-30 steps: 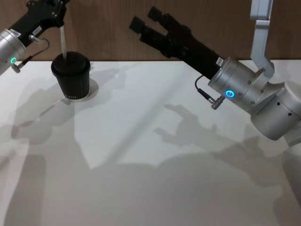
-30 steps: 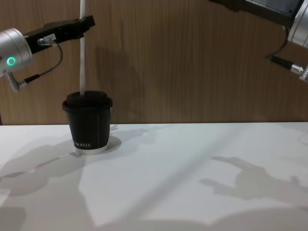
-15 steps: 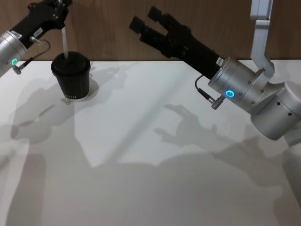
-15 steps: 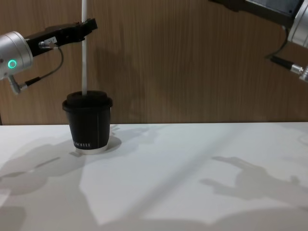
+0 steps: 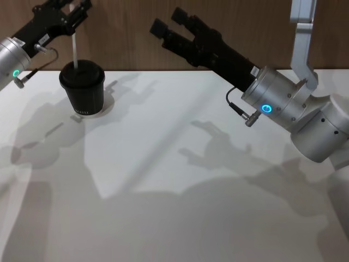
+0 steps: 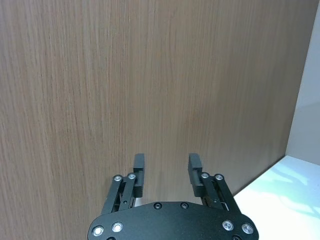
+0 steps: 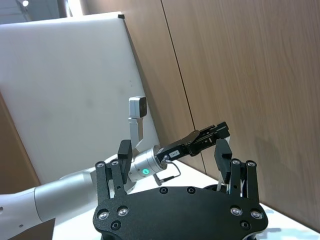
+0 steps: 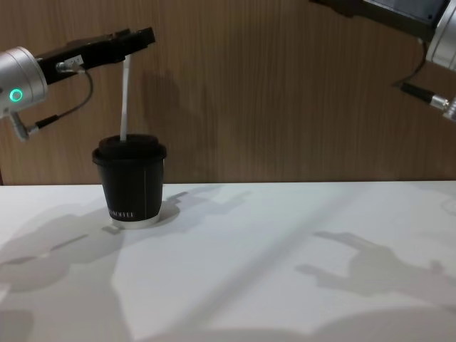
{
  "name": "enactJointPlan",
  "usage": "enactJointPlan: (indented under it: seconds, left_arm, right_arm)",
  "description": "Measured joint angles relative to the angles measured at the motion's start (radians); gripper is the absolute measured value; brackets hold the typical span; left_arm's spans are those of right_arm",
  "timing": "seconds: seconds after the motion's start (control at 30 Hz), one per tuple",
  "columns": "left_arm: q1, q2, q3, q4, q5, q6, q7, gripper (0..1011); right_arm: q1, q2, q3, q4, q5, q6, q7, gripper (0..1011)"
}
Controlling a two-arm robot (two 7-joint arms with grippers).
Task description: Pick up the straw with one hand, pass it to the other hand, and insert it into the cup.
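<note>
In the upper left of the head view, the left black gripper is spreading its fingers wide, releasing the thin white straw, now standing in the black lidded paper cup; the right black gripper, open-fingered, is hanging idle at top centre.

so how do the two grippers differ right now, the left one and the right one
The left gripper hangs just above the straw standing in the cup; the right gripper is raised toward the wooden wall, well off to the cup's right. The left has only the straw's top near its fingers; the right has nothing near. Both are black, open and empty.
</note>
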State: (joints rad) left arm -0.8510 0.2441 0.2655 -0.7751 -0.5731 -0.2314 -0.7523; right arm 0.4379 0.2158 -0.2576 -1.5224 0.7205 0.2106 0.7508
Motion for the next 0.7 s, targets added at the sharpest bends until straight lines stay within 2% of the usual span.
enactJointPlan:
  seconds: [0.27,0.43,0.47,0.53,0.7]
  left_arm:
    - [0.043,0.017,-0.01,-0.08,-0.014,0.02,0.028,785]
    - [0.085,0.034,-0.023,-0.17,-0.026,0.034,0.054,925]
    - [0.092,0.037,-0.025,-0.183,-0.028,0.036,0.058,925]
    - [0.114,0.046,-0.031,-0.227,-0.035,0.043,0.067,999]
    - [0.154,0.064,-0.04,-0.305,-0.052,0.062,0.078,1003]
  right_arm:
    - [0.0,0.0,0.0,0.0,0.0,0.0,0.0,1001]
    - [0.0,0.0,0.0,0.0,0.0,0.0,0.0,1001]
    - [0.0,0.0,0.0,0.0,0.0,0.0,0.0,1000]
    - [0.0,0.0,0.0,0.0,0.0,0.0,0.0,1001]
    - [0.0,0.0,0.0,0.0,0.0,0.0,0.0,1001]
